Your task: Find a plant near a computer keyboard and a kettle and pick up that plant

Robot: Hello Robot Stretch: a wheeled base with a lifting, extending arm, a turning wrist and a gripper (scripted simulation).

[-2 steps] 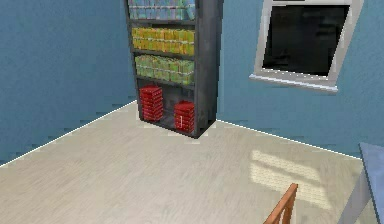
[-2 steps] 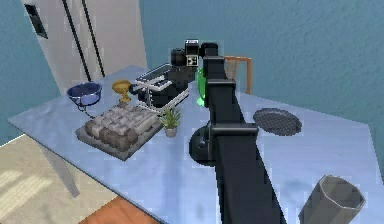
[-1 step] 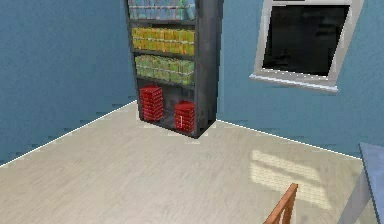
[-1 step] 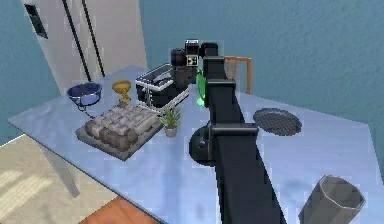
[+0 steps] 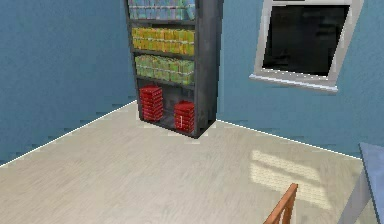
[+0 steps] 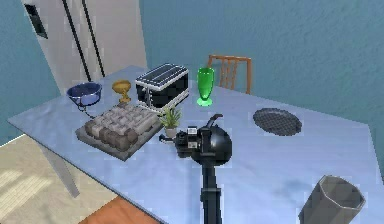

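Note:
In the arm side view a small green plant in a pale pot (image 6: 171,119) stands on the light blue table (image 6: 270,165), near its middle. The arm's dark bar rises from the bottom edge, and my gripper (image 6: 186,141) is at its end, just right of and below the plant. I cannot tell whether it touches the plant or holds anything. Left of the plant lies a computer keyboard with chunky, stone-like keys.
The table also carries a blue bowl (image 6: 85,94), a tan cup (image 6: 121,91), a toaster (image 6: 162,84), a green vase (image 6: 205,85), a round dark plate (image 6: 276,120) and a grey cup (image 6: 331,201). A wooden chair (image 6: 232,70) stands behind it. The forward view has a dark shelf (image 5: 172,62), a window (image 5: 303,40) and open floor (image 5: 150,170).

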